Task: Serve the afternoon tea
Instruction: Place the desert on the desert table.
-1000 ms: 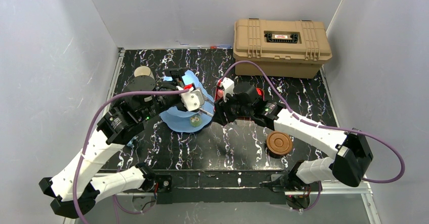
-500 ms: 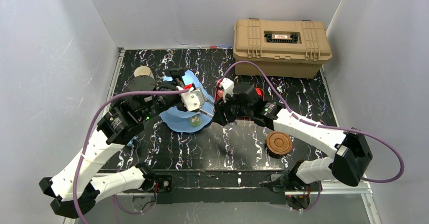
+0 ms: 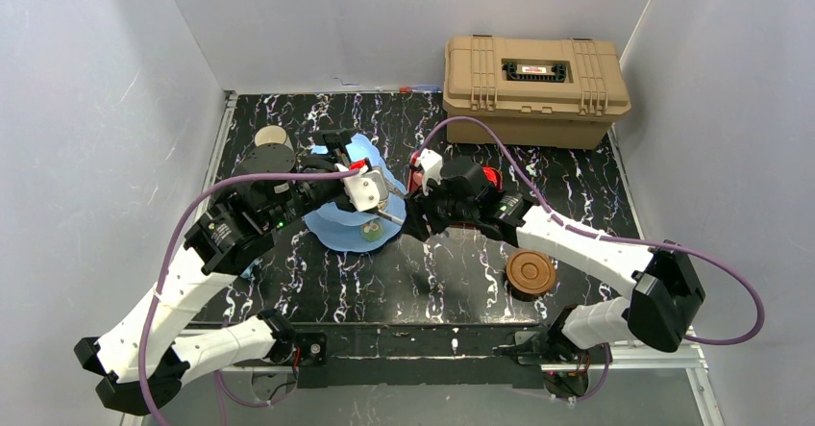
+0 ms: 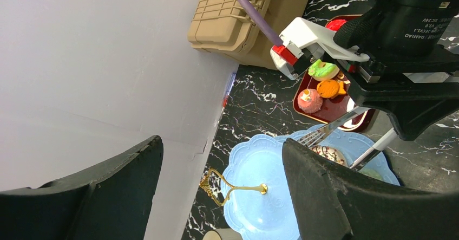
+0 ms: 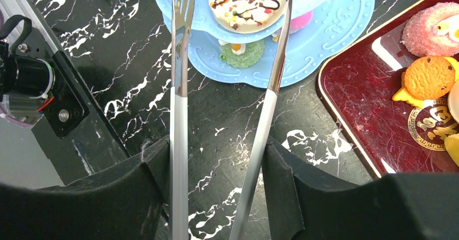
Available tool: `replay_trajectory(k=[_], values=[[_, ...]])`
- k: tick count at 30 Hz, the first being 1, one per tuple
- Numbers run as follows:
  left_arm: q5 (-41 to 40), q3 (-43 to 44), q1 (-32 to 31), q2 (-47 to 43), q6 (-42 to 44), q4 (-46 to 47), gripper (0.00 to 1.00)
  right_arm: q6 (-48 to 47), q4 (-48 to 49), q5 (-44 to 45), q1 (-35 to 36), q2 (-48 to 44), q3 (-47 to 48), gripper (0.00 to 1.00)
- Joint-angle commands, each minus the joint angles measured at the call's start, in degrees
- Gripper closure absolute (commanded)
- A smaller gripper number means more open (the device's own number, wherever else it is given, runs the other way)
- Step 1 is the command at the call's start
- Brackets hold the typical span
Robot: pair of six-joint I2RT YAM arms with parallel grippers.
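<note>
The tabletop (image 3: 461,263) is showing black with white marble veining. The three-tier stand (image 5: 335,34) is showing light blue, with its handle (image 4: 243,187) gleaming gold. The donut (image 5: 249,4) is wearing cream icing with chocolate drizzle and coloured sprinkles, and at its six o'clock a cake (image 5: 242,56) is showing green. The tongs (image 5: 178,115) are shining silver. At the stand's three o'clock the tray (image 5: 368,104) is showing dark red, a cake (image 5: 433,20) pink and a biscuit (image 5: 427,77) orange. The case (image 3: 533,89) is looking tan and the saucers (image 3: 530,272) brown.
</note>
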Motion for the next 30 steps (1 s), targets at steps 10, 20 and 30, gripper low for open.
replay_trajectory(k=[10, 20, 30], values=[[0.49, 1.8, 0.17, -0.62, -0.49, 0.28, 0.21, -2.64, -3.98, 5.3, 0.06, -4.25, 5.57, 0.35], [0.73, 1.99, 0.21, -0.84, -0.49, -0.08, 0.21, 1.0, -16.34, 10.73, -2.79, -10.95, 4.13, 0.36], [1.66, 1.89, 0.16, -0.88, -0.66, -0.35, 0.21, 9.17, -31.93, 18.7, -7.48, -14.18, 1.25, 0.38]])
